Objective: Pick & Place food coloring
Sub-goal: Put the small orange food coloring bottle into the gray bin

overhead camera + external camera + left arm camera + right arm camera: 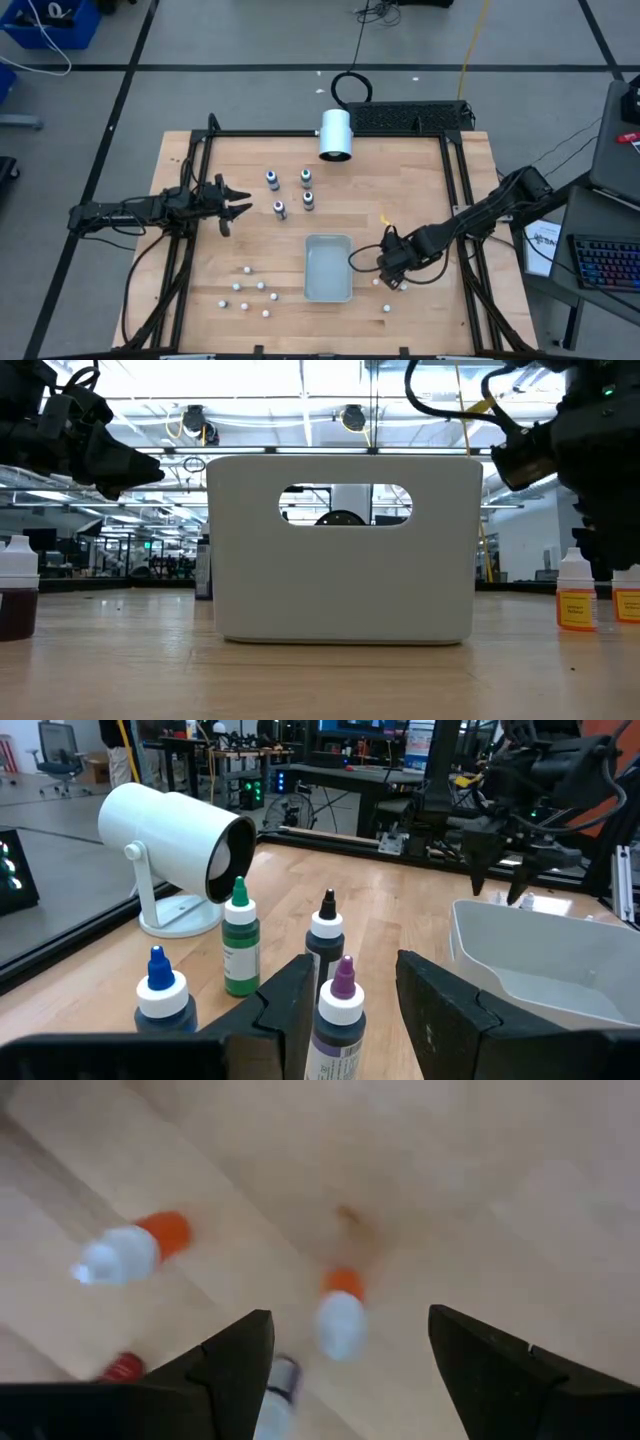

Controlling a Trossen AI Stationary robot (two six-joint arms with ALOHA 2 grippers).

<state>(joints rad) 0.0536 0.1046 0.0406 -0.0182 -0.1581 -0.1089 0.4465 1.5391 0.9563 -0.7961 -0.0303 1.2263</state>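
Risk sits first with the left claw [238,206], whose jaws stand apart around nothing, hovering just short of the four food coloring bottles [291,191]. In the left wrist view the purple-capped bottle [340,1016] stands nearest, lined up with the gap between the fingers [285,1010], the dark-tipped one [326,932] close behind it, the green one [240,942] and the blue one [160,996] off to one side. I judge that a straight push in could knock the purple bottle into the dark one and topple both, since they stand so close together. A closing finger could also clip the green neighbour. They are small and tall for their base, so a grip high on the cap may tilt one over.

Beyond the bottles from that claw lies the bin [328,268], a pale open tray, and nothing shows inside it in the high view. The white cylinder [335,133] stands at the far edge of the table [470,160].

Past the bin, the right claw [392,268] hangs low, jaws spread wide and empty, over small white-capped bottles [341,1308] standing on the wood. I think a descent there would grab the wrong thing, or scatter them toward the bin.
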